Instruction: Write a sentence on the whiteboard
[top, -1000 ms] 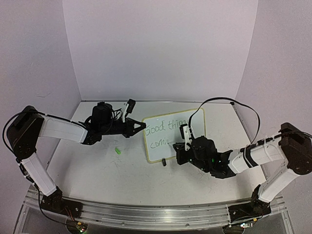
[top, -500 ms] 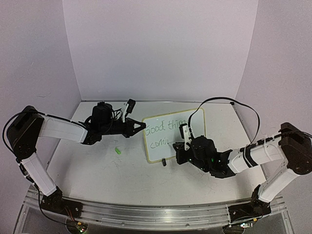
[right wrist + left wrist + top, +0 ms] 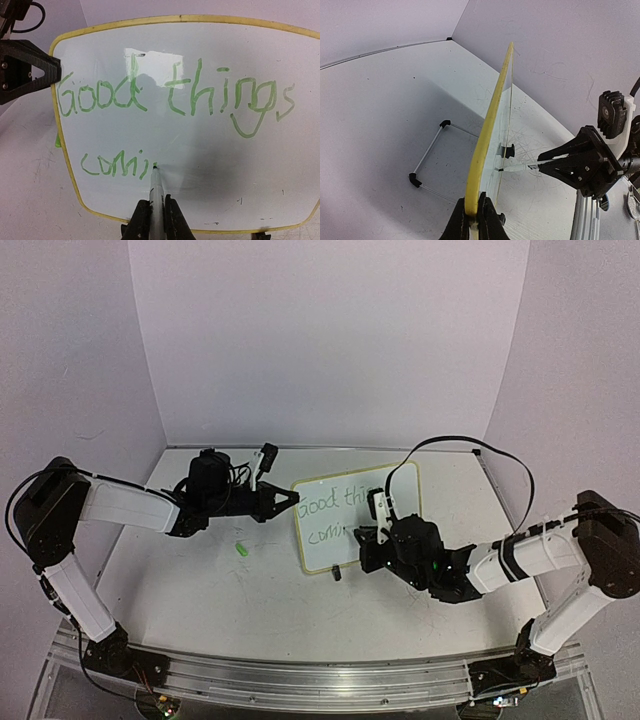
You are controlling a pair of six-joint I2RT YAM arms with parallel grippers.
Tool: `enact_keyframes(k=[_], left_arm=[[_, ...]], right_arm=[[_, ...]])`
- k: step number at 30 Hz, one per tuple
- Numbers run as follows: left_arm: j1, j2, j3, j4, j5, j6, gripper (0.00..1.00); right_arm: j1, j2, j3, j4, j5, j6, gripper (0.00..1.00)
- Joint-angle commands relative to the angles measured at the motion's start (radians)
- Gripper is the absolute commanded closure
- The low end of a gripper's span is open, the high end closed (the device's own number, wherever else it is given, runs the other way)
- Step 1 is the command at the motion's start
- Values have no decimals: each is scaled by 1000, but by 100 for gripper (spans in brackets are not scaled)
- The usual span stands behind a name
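Note:
The whiteboard (image 3: 335,530), white with a pale yellow rim, stands tilted on the table in the top view. My left gripper (image 3: 290,499) is shut on its left yellow edge (image 3: 479,159). In the right wrist view the board (image 3: 210,165) bears green lettering (image 3: 170,95) reading "Good things" with "comi" below. My right gripper (image 3: 154,217) is shut on a white marker (image 3: 156,192) whose green tip touches the board just right of the "i". The marker also shows in the left wrist view (image 3: 517,169), tip on the board face.
A green marker cap (image 3: 241,550) lies on the table left of the board. A black clip foot (image 3: 336,575) sits under the board's lower edge. A wire stand (image 3: 427,159) props the board from behind. Purple walls enclose the table.
My right gripper has shifted slightly right and up along the second line with the marker. The left arm and the board have not moved.

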Motion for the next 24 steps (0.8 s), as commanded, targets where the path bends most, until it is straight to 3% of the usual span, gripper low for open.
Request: enact_keyframes(k=[1,24], left_arm=[[5,-16,33,-7,-45,66,100],[4,-14,34,-7,-49,67,100]], right_arm=[[-18,-8,34,30,69,-12,100],[-17,-10,-15,-36,46,63,100]])
